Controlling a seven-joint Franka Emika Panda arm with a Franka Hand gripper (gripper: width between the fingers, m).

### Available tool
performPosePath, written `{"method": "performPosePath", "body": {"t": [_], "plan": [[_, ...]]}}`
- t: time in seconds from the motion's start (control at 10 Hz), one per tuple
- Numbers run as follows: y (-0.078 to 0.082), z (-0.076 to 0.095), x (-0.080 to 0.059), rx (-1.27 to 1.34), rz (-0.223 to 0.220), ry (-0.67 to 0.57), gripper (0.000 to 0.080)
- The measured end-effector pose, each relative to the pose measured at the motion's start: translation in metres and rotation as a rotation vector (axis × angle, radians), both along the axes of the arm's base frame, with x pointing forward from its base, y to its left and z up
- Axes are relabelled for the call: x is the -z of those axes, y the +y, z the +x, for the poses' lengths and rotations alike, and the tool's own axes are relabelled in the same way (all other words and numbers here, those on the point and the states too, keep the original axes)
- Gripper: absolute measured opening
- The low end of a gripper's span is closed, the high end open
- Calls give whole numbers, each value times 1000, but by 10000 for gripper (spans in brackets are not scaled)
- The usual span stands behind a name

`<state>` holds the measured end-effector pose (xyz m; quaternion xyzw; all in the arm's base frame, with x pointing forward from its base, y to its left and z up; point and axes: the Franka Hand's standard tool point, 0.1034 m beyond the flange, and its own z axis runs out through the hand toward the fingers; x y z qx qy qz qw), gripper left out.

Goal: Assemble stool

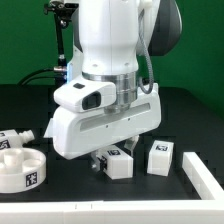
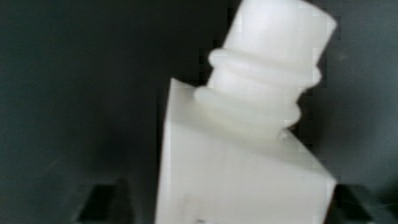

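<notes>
My gripper [image 1: 110, 158] is down at the table over a white stool leg [image 1: 119, 164] with a tag on its face. In the wrist view this leg [image 2: 240, 150] fills the frame, tilted, its ribbed peg end pointing away. My gripper [image 2: 231, 206] has a dark finger [image 2: 102, 205] on either side of it. A gap shows on one side, so the jaws stand open around the leg. The round rimmed seat disc [image 1: 22, 168] lies at the exterior view's left. A second leg [image 1: 160, 157] stands just to the gripper's right in that view, and a third [image 1: 12, 138] lies behind the seat.
A long white bar [image 1: 205, 176] lies at the exterior view's right front. A black stand with cables [image 1: 62, 50] rises behind the arm in front of the green backdrop. The table top is black.
</notes>
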<state>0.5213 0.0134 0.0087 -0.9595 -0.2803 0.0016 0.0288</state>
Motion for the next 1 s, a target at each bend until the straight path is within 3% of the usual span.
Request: {"method": "performPosePath", "body": {"t": [0.1, 0.3, 0.5, 0.9, 1.0], "plan": [[-3, -3, -2, 58, 1, -13, 310], [-8, -37, -16, 257, -3, -44, 310], [-10, -73, -23, 291, -11, -33, 310], [-13, -75, -23, 303, -10, -35, 310], [-9, -81, -17, 427, -7, -45, 310]]}}
